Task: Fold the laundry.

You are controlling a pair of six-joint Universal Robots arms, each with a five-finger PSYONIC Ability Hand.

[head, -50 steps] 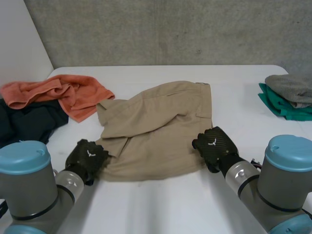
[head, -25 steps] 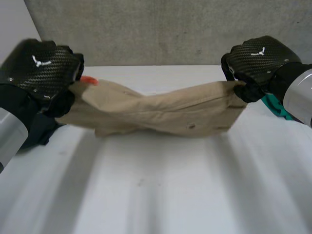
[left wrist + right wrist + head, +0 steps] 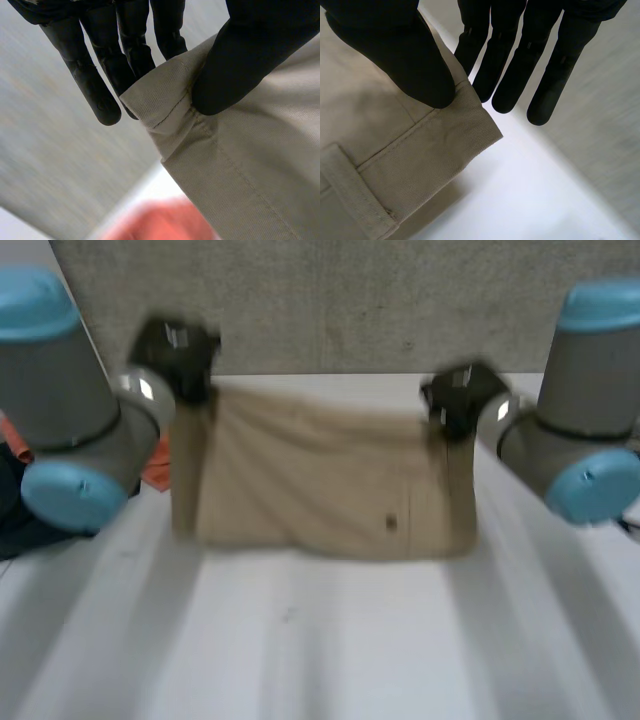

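The beige shorts (image 3: pixel 320 480) are held up between both hands over the white table (image 3: pixel 330 640).
One upper corner is pinched between the thumb and the fingers of the left hand (image 3: pixel 180 348), and the other upper corner is pinched the same way by the right hand (image 3: pixel 460 398). The cloth is spread flat between them; whether its lower edge touches the table cannot be told. An orange cloth (image 3: pixel 155 468) is seen beside the left arm.

The tan garment (image 3: pixel 330 480) is matt woven cloth with a fine diagonal twill and stitched hems. The left hand (image 3: pixel 250 55) and right hand (image 3: pixel 395 45) look like smooth black plastic with a faint sheen. The table (image 3: pixel 330 640) is smooth and white, and the wall (image 3: pixel 330 300) is rough and grey.
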